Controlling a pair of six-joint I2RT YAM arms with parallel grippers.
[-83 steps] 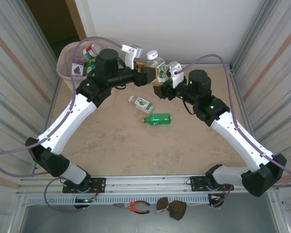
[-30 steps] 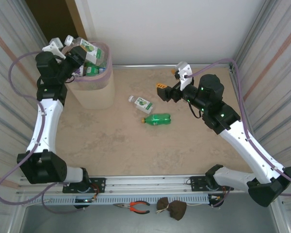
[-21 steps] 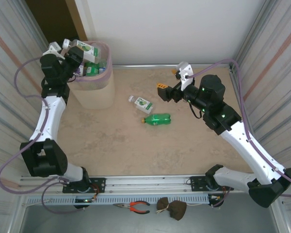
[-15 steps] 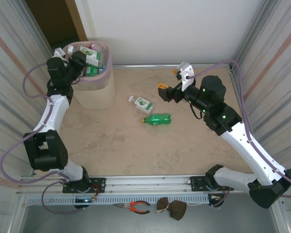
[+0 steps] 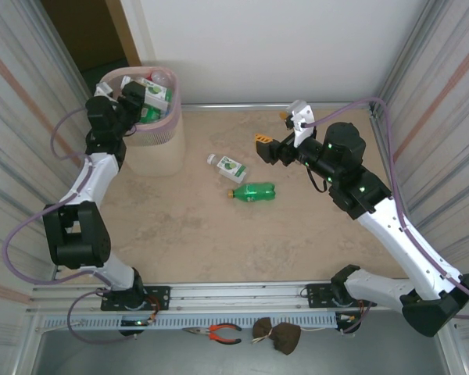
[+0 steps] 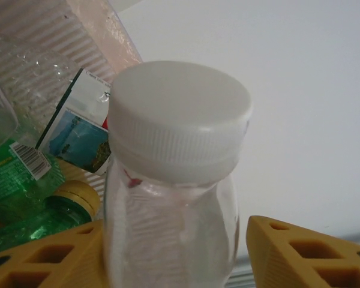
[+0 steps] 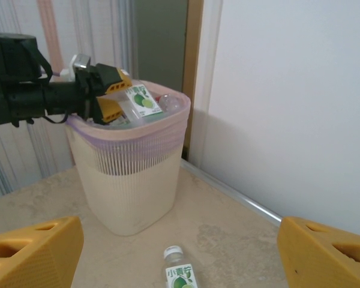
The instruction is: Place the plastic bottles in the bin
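Left pincer [image 6: 174, 255] around clear bottle [image 6: 168, 234], white ribbed cap [image 6: 180, 120]

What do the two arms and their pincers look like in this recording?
Both the left arm and right arm have white link shells, bulky black joint housings and lilac cables looping alongside. The left pincer and right pincer carry yellow-orange fingers with triangular cut-outs, on black bodies with white mounts.

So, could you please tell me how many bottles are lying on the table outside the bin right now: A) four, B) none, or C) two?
C: just a clear bottle and a green bottle lie on the table.
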